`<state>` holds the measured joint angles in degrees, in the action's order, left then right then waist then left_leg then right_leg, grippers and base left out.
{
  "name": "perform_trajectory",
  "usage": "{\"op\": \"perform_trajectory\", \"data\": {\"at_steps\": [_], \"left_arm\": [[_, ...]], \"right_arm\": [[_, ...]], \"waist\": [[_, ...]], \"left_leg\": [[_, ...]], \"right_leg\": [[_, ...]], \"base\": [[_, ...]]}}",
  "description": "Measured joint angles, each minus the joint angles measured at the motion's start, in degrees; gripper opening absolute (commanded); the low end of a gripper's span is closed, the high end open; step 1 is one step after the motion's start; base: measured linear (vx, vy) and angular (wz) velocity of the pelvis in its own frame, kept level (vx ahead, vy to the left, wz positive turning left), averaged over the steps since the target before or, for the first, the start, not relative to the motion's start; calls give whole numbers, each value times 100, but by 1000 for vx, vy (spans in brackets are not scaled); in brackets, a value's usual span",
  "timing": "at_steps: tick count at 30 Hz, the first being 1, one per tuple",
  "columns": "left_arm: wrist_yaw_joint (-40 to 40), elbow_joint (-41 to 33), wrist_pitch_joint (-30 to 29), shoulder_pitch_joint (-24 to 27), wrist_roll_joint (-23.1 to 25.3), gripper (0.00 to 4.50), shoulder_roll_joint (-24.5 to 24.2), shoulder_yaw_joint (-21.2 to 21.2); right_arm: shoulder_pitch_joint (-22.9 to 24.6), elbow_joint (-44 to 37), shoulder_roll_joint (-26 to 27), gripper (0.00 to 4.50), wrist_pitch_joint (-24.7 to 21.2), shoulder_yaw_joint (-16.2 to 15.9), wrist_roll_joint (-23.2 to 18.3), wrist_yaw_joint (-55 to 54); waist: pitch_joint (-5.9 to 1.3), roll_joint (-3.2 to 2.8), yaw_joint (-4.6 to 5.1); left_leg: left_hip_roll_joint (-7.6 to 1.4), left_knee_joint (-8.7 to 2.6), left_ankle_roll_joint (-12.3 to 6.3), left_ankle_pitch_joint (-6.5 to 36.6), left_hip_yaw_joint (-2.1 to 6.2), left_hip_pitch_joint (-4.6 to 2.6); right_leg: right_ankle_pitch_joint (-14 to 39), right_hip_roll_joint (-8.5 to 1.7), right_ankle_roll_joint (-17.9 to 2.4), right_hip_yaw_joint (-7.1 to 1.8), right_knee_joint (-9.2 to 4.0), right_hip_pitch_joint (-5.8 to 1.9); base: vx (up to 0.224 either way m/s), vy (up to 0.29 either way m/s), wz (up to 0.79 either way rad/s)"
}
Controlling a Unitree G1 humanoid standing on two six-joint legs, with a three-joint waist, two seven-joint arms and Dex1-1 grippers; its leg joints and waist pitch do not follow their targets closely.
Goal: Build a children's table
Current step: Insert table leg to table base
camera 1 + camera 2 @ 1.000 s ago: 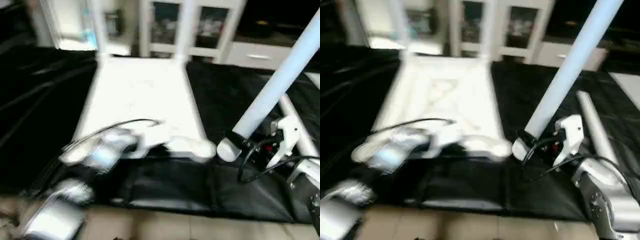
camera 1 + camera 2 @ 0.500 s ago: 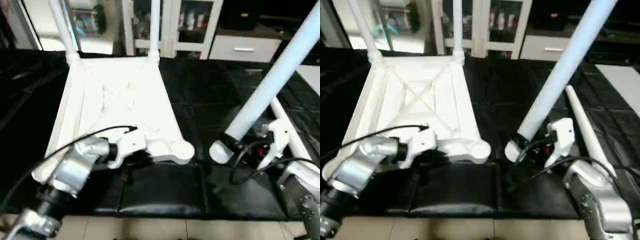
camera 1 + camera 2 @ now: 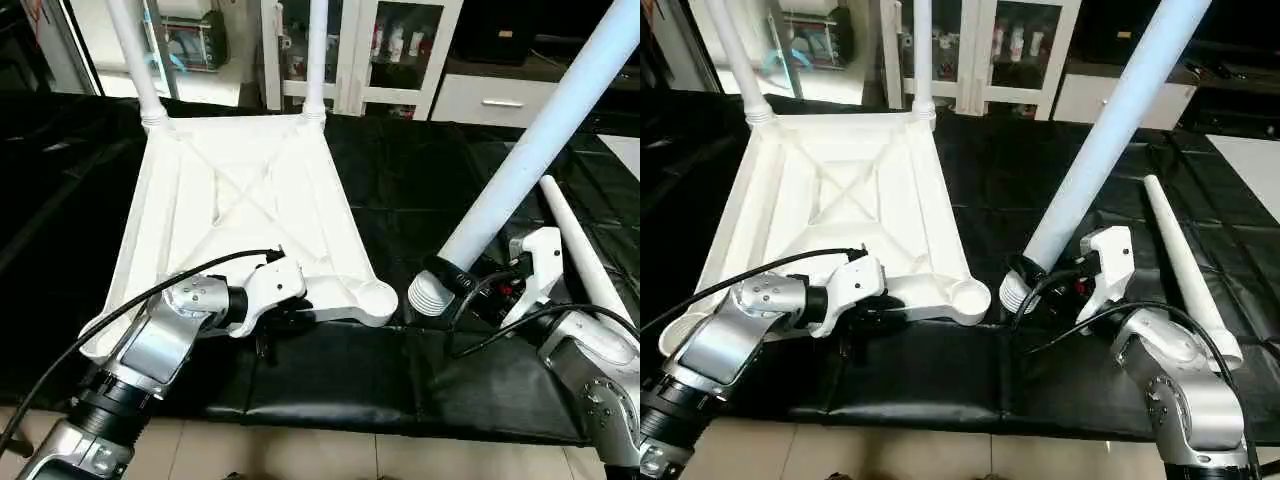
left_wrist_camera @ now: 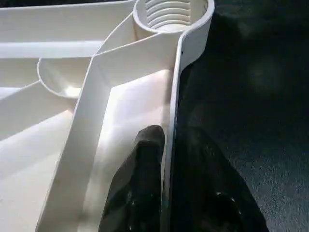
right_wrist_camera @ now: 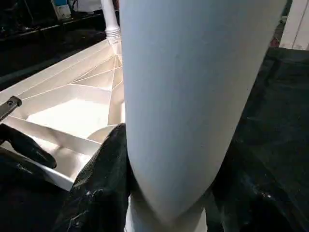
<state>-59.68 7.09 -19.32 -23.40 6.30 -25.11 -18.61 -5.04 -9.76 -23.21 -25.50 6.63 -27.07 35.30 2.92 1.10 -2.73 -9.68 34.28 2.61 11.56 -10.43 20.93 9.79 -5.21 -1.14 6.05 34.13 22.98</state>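
The children's table lies upside down on a black mat as a white tabletop (image 3: pixel 250 210) with a ribbed, X-braced underside. Two white legs (image 3: pixel 313 60) stand in its far corner sockets. My left gripper (image 4: pixel 169 188) straddles the near rim, one finger inside the wall and one outside, shut on it. My right gripper (image 3: pixel 1052 288) is shut on a third leg (image 3: pixel 540 140), which is tilted. That leg's threaded end (image 3: pixel 430 292) hangs just right of the empty near-right socket (image 3: pixel 375 297). A fourth leg (image 3: pixel 1185 260) lies on the mat at the right.
The black mat (image 3: pixel 330 380) covers the work area and ends at pale floor tiles near me. A white cabinet with glass doors (image 3: pixel 390 45) and a drawer unit (image 3: pixel 490 100) stand behind the tabletop. Cables run along both forearms.
The camera has moved and steadied. The held leg's threaded end stands slightly nearer the near-right socket. My left gripper has stayed on the tabletop's near rim.
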Motion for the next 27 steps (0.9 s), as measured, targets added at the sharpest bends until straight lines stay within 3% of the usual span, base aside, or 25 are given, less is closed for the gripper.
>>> {"op": "perform_trajectory", "data": {"at_steps": [9, 27], "left_arm": [[105, 296, 82, -164, -33, 85, 245, -92], [-143, 1197, 798, -631, -18, 85, 419, -440]], "right_arm": [[-6, 0, 24, 186, 5, -6, -1, -6], [-30, 0, 47, 186, 4, -36, -1, 19]], "waist": [[-2, -3, -89], [-3, -1, -81]], "left_leg": [[4, 2, -3, 1, -15, 3], [3, 4, -4, 0, -20, 3]], "right_leg": [[-6, 1, -8, -25, 2, 1], [-6, 1, -7, -28, 4, 1]], "base": [[0, 0, 0], [0, 0, 0]]}}
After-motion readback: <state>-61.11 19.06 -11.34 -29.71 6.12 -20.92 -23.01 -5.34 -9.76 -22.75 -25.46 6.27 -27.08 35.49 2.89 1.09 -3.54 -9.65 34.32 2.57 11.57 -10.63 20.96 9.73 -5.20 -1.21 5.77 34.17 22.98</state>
